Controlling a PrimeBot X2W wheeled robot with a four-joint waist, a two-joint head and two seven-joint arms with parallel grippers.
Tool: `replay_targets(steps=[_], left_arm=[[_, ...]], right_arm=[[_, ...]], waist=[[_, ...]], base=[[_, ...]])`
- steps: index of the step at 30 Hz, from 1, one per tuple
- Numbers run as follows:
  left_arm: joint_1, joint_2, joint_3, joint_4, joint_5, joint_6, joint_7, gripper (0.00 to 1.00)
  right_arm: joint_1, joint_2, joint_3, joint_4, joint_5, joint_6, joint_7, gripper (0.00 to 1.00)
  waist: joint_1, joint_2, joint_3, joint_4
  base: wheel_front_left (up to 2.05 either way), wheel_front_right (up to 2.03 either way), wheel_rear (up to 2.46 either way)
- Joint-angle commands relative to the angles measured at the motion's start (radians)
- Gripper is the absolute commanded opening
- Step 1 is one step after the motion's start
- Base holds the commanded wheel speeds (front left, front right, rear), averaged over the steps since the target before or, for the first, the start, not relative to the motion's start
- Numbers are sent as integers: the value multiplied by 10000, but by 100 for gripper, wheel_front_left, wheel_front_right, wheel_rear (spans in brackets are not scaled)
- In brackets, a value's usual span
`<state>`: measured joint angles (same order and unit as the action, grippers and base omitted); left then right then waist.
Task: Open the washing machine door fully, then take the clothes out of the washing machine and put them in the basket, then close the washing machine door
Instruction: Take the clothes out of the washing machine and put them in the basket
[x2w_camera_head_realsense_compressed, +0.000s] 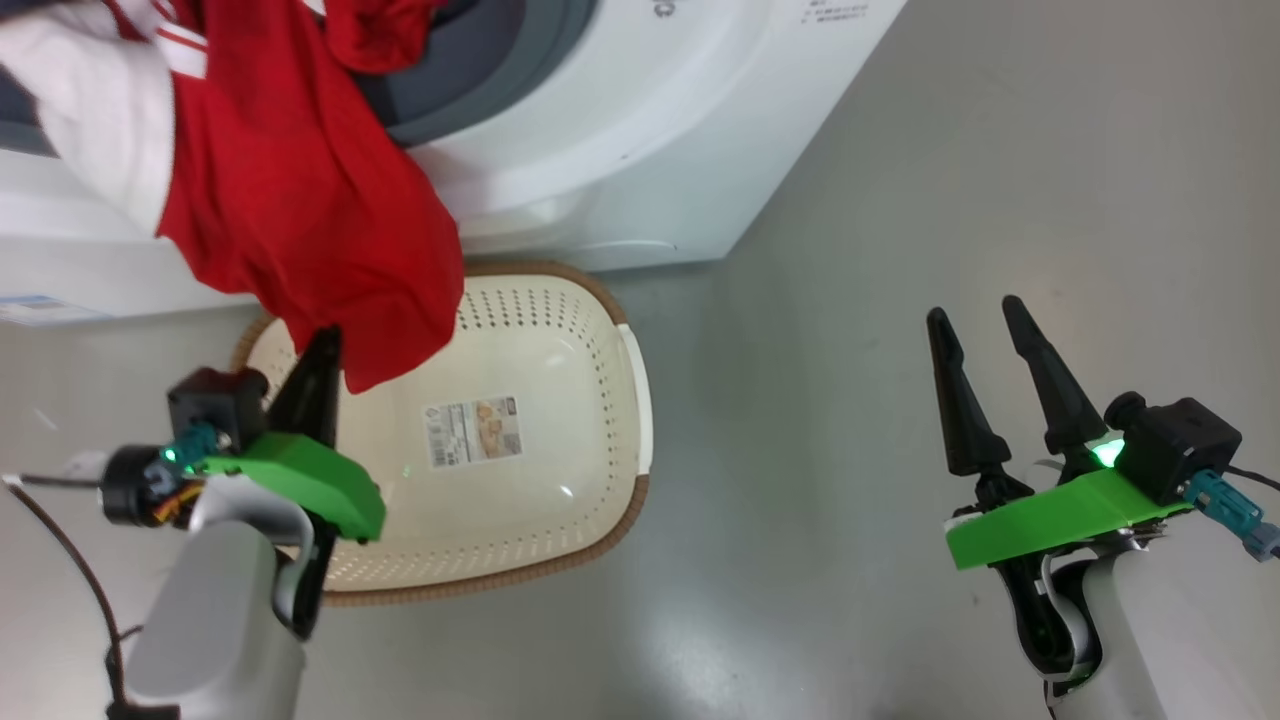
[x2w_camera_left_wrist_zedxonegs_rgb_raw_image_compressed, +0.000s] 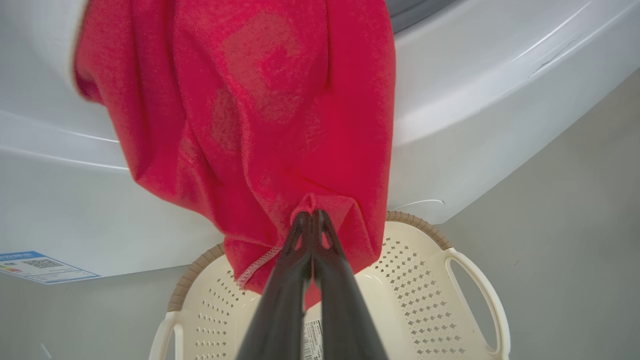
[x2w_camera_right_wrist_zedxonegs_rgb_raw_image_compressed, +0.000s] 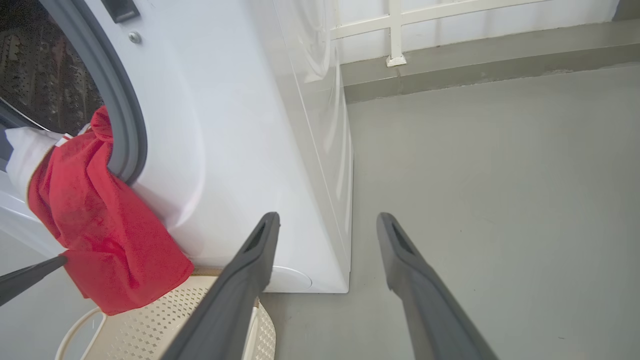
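Upper left of head view: red clothes hanging out of washing machine mouth, hem dangling over basket at centre left. Left tool clenching pinch of hem. Fabric looking soft, light and limp, probably dragging on grey ring; bunched fold likely giving surer hold than single edge. Lower right: right tool spread wide, gripping nothing, hovering over floor.

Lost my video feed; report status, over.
Left gripper shut on red fabric clothes, draped from white washing machine above cream perforated plastic basket. Right gripper open, empty. No obstruction seen.
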<state>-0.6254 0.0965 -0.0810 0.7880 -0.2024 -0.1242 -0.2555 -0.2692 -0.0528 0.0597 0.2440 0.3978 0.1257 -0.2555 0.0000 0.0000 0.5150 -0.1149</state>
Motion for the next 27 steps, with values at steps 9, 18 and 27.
replay_targets(steps=[9,18,27], left_arm=[[-1465,644,432,1805,343,-35,-62,0],[-2427,822,454,3215,461,103,-62,0],[-2382,710,562,3146,321,47,-62,100]], right_arm=[[-398,24,457,-427,341,50,-63,100],[-547,25,552,-439,400,50,-63,100],[-509,25,521,-357,338,50,-63,100]], waist=[[0,0,992,-534],[0,0,1191,-624],[0,0,967,-445]], base=[[0,0,0],[0,0,0],[0,0,0]])
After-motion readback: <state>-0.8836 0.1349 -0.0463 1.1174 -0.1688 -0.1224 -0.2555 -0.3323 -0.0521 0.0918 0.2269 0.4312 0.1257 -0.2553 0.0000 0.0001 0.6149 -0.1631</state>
